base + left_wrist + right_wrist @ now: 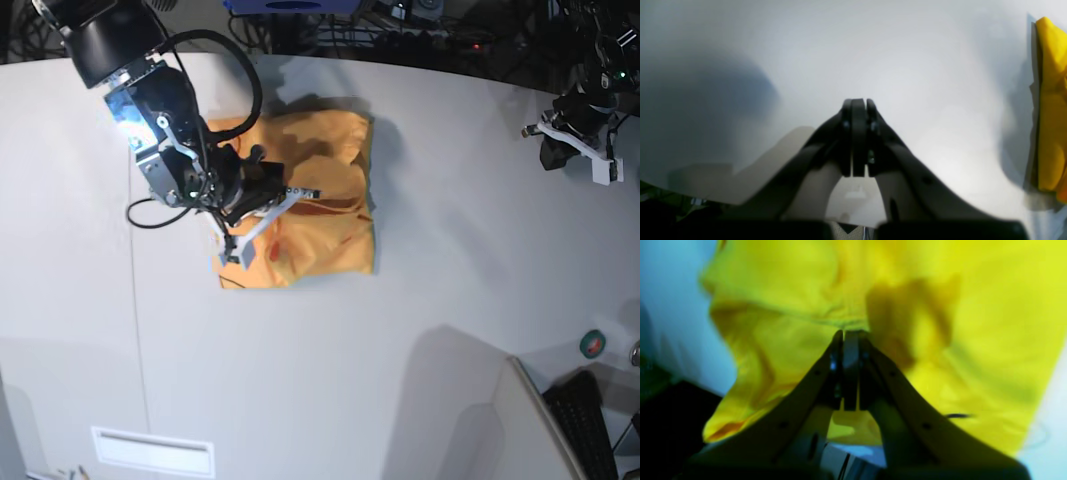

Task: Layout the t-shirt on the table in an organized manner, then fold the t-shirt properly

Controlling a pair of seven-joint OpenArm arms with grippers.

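The orange t-shirt (335, 240) lies crumpled into a rough square on the white table (450, 290), left of centre. My right gripper (300, 193) hovers low over the shirt's middle. In the right wrist view its jaws (850, 335) are shut, with the tips against a fold of the shirt (973, 323); whether cloth is pinched does not show. My left gripper (553, 150) is at the far right, well away from the shirt. In the left wrist view it (858, 101) is shut and empty above bare table (907, 66), with the shirt's edge (1052, 110) at the right margin.
A thin dark seam (135, 300) runs down the table on the left. A green tape roll (593, 343) and a keyboard (592, 425) lie at the lower right beside a raised grey panel (470, 420). Cables crowd the far edge (400, 35).
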